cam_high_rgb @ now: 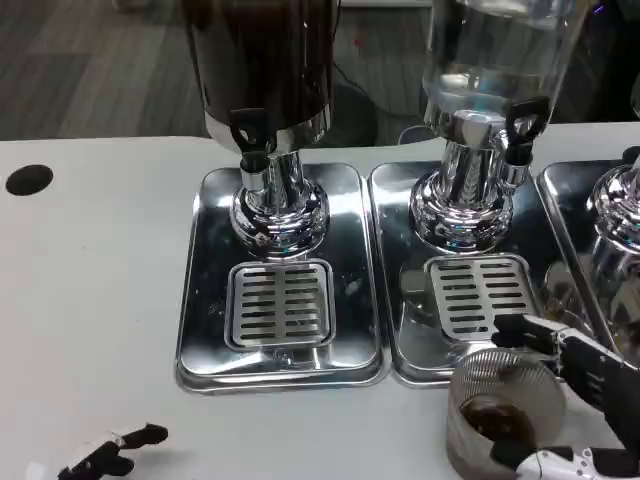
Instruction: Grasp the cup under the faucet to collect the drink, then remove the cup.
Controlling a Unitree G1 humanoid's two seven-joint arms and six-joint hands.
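A clear ribbed cup with dark drink in its bottom is at the lower right, just in front of the middle tray and away from the faucets. My right hand is opening around it from the right, letting it go, with fingers over the far rim and the thumb on the near side. I cannot tell whether the cup rests on the table or is lifted. The dark dispenser's faucet and the clear dispenser's faucet have nothing under them. My left hand lies at the bottom left edge, holding nothing.
Two steel trays with slotted drip grates sit side by side under the dispensers. A third dispenser base stands at the right edge. A black round hole marks the white table at far left.
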